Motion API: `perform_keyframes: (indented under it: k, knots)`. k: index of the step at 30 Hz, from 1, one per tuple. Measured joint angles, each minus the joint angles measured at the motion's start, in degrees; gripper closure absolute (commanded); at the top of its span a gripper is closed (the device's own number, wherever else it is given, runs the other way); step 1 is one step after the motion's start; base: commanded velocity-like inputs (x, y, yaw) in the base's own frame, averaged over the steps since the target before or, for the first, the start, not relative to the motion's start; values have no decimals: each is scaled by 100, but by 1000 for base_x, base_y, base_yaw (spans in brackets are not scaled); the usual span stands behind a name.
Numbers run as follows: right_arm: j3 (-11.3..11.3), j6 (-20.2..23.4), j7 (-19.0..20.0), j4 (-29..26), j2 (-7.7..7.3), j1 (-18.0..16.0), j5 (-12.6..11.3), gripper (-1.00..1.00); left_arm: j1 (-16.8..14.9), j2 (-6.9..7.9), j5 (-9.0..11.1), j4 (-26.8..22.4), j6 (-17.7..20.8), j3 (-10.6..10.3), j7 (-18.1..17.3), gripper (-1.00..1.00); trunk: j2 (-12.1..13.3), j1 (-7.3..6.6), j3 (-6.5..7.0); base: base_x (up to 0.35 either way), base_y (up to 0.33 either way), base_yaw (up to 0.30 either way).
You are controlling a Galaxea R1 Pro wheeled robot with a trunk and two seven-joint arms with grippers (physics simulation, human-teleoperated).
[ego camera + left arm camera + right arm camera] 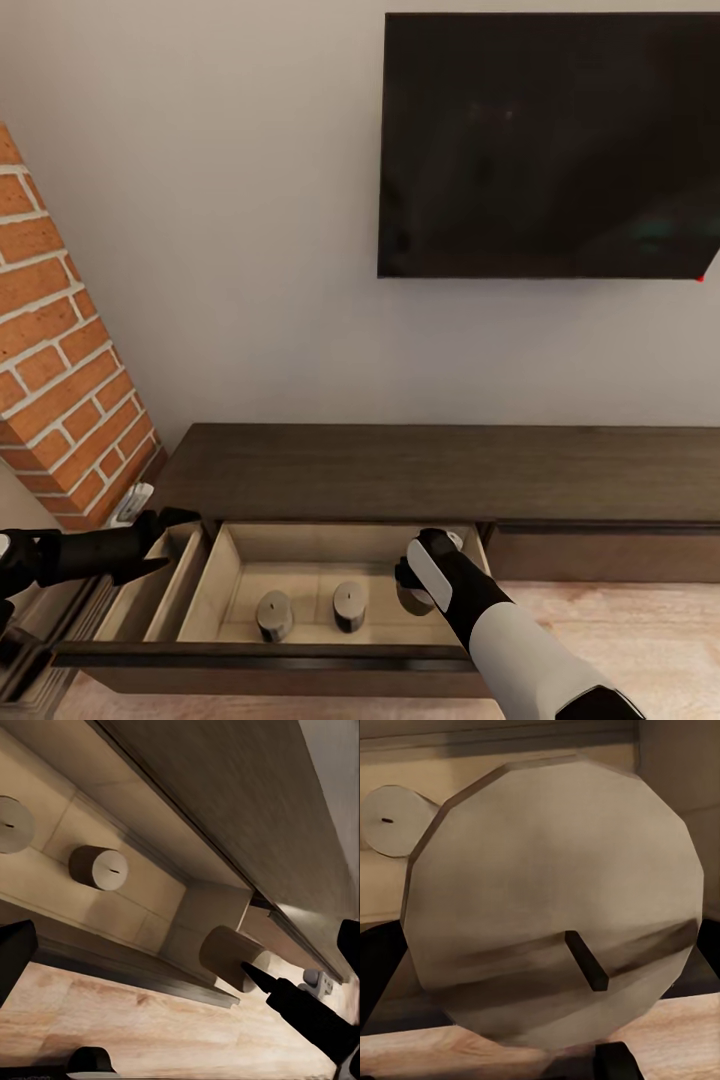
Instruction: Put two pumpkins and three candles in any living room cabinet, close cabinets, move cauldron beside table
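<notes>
Two candles (273, 612) (349, 604) stand upright in the cabinet's (420, 470) open drawer (225, 575), a third (555, 907) fills the right gripper's (415, 585) close view, grip indeterminate; left gripper (175, 540) spread wide beside the drawer.

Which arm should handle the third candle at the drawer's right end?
Right. The right gripper is in the open drawer's right end, the third candle close before it. The left gripper is open at the left end, beyond the two standing candles.
</notes>
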Motion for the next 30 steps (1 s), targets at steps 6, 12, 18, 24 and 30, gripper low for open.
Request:
perform_keyframes:
  k: [6, 12, 18, 24, 30]
  knots:
    - [-4, -8, 0, 0, 0, 0, 1, 100, 44, 332, 913, 1, 2, -1, -6, -100, -241, 132, -108, 0, 0, 0]
    - [-2, -173, 0, 0, 0, 0, 15, 100, 188, 665, 1416, -5, 2, -1, -135, -100, -481, 264, -215, 0, 0, 0]
    - [-1, -225, 0, 1, 0, 0, 17, 100, 238, 722, 1452, -6, 2, -1, -631, -100, -722, 395, -323, 0, 0, 0]
    - [0, -243, 0, 2, 0, -1, 19, 100, 279, 781, 1464, -13, 2, -20, -696, -100, -844, 462, -377, 0, 0, 0]
    - [0, -247, 0, 6, 0, 0, 20, 100, 288, 790, 1463, -61, 2, -49, -703, -100, -1003, 549, -449, 0, 0, 0]
